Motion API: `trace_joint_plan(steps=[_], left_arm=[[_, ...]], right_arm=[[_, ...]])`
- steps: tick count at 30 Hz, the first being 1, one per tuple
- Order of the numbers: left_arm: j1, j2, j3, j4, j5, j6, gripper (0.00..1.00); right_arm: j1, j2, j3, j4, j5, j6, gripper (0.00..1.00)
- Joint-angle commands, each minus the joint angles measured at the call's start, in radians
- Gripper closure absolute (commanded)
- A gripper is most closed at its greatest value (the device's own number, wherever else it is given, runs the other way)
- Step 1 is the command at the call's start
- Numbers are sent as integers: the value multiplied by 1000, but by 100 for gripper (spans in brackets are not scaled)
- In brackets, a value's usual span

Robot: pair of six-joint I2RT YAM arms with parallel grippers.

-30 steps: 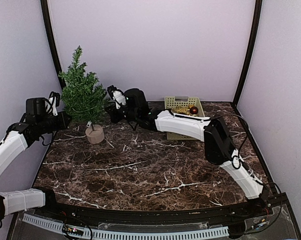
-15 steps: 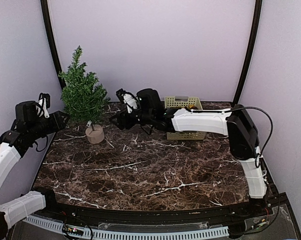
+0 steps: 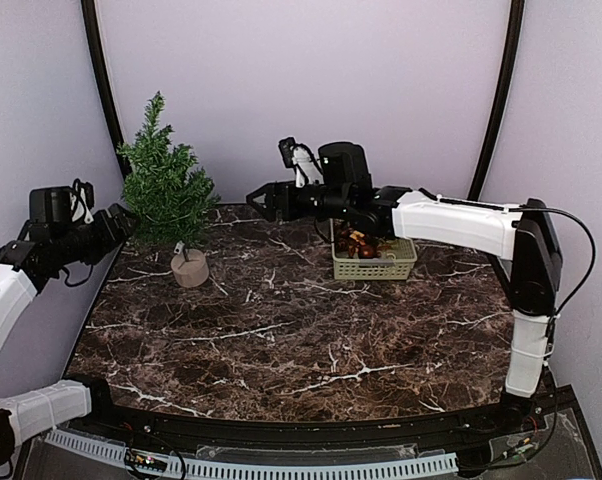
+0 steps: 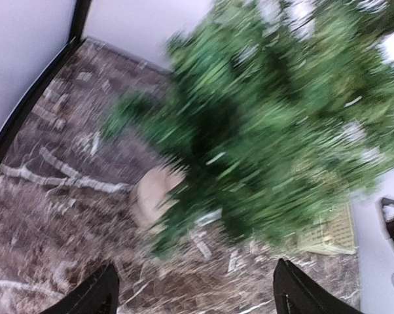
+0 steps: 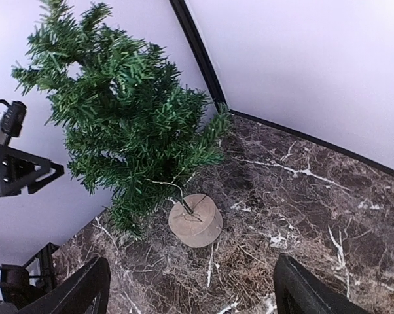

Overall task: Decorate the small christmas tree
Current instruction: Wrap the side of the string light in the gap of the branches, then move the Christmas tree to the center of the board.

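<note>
The small christmas tree [image 3: 164, 190] stands upright at the table's back left in its round tan base [image 3: 190, 268]. My left gripper [image 3: 121, 222] hovers just left of its lower branches, open and empty. The left wrist view is blurred, with the tree [image 4: 269, 124] and base [image 4: 154, 193] ahead of the gripper [image 4: 194, 288]. My right gripper [image 3: 256, 197] hangs in the air to the right of the tree, apart from it, open and empty. The right wrist view looks down past the gripper [image 5: 190, 288] on the tree [image 5: 125, 111] and base [image 5: 196, 220].
A pale yellow basket [image 3: 376, 270] holding red and gold ornaments [image 3: 359, 242] sits at the back right, under my right arm. The dark marble table [image 3: 281, 340] is walled by purple panels. My left arm's wrist [image 5: 14, 170] shows beside the tree.
Both grippers went from shut to open and drew back from the tree. The right arm swung right and rose, uncovering the basket; the left arm pulled slightly left.
</note>
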Motion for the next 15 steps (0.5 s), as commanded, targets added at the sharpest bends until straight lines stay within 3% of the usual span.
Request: trace_joint_plan(steps=[1, 6, 8, 12, 15], left_arm=[[5, 42, 194, 10, 132, 7, 12], [5, 202, 371, -126, 143, 59, 11], [5, 209, 359, -128, 69, 97, 11], [5, 154, 228, 36, 57, 171, 13], [5, 161, 185, 114, 54, 209, 27]], right_arm=[[-19, -12, 54, -103, 0, 172, 13], [-19, -35, 72, -246, 32, 180, 15], [-19, -69, -2, -187, 37, 151, 15], [-17, -134, -104, -117, 43, 91, 16], [-8, -167, -131, -134, 91, 60, 20]])
